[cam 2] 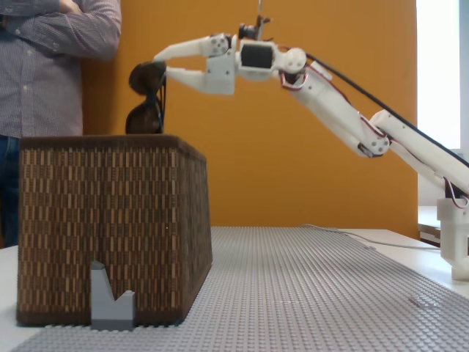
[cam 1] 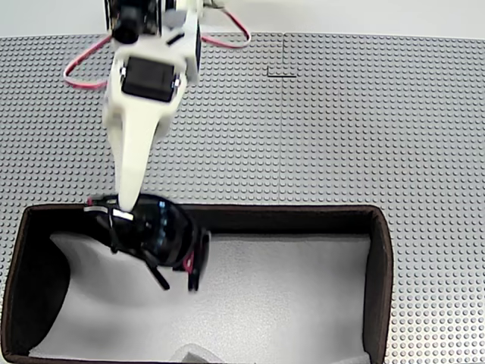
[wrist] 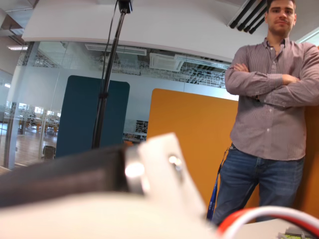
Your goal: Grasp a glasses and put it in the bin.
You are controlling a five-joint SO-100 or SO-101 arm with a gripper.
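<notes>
- Fixed views from above and from the side both show the white arm reaching out over the bin.
- Seen from the side, the hand is high above the bin, and its two white fingers are closed on the glasses.
- The glasses hang down from the fingertips in the air, with the lowest part just above the rim of the bin, and I cannot tell if it touches.
- From above, the glasses appear over the back-left part of the bin, close to its far wall, with the dark lenses toward the arm and the thin arms pointing into the bin.
- A small red piece shows on the glasses near the middle.
- The bin has dark brown woven walls and a white lining inside.
- It stands on the grey studded counter, at the left end in the side view.
- A small grey block stands on the counter, just in front of the bin wall.
- A red cable loops beside the arm in the view from above.
- An orange wall is behind the arm.
- A person in a striped shirt and jeans stands behind the bin with folded arms.
- The wrist view looks upward; it shows the same person at the right and a black pole at the left.
- White parts of the arm are blurred at the bottom of the wrist view.
</notes>
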